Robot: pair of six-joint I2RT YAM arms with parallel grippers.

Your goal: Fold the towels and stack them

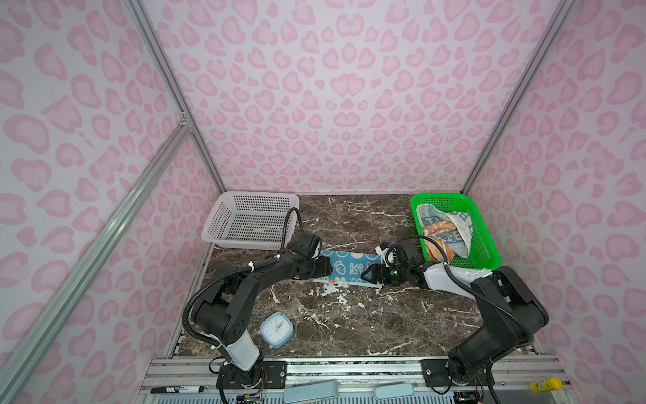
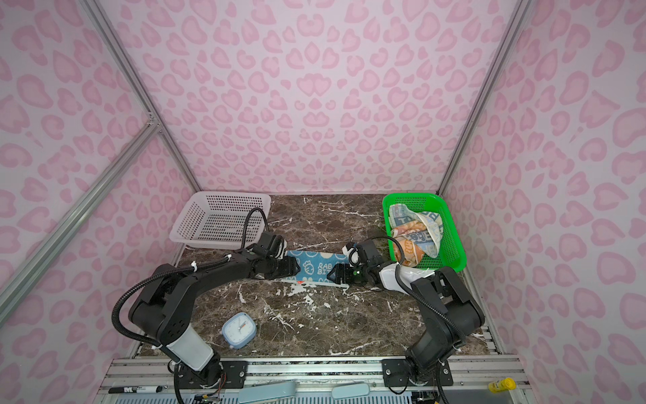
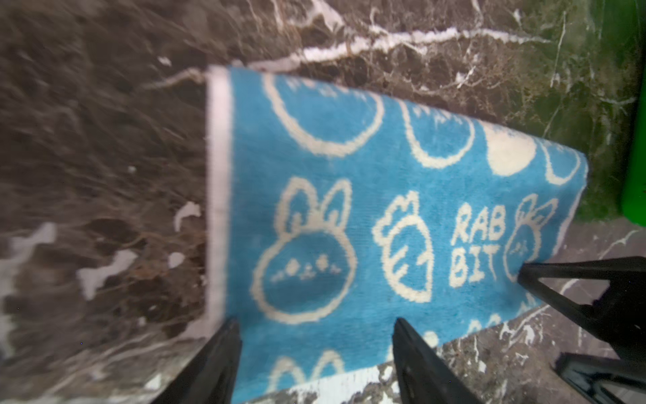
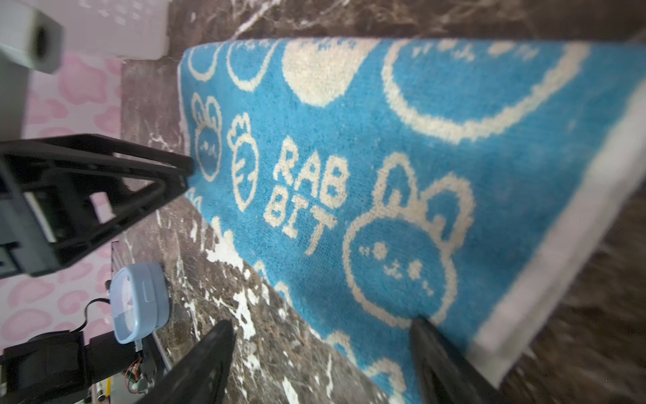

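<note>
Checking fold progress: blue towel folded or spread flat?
Folded: the blue towel lies as a narrow strip, bunny prints cut off at one borderless long edge.

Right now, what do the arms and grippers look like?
The left arm and right arm are black with one white link each and trail black corrugated conduit. The left gripper and right gripper have black triangular open-frame fingers. A green light glows near the right wrist.

1. "RAB" above "BIT", cream letters woven into the blue towel [image 1: 344, 267], mid-table, a carrot drawing at their 9 o'clock
2. White "M" logo on the black marker [image 1: 176, 389], at 7 o'clock on the front rail
3. Blue lettering on the crumpled towels [image 1: 444, 227] in the green basket [image 1: 440, 198], at 2 o'clock, unreadable
</note>
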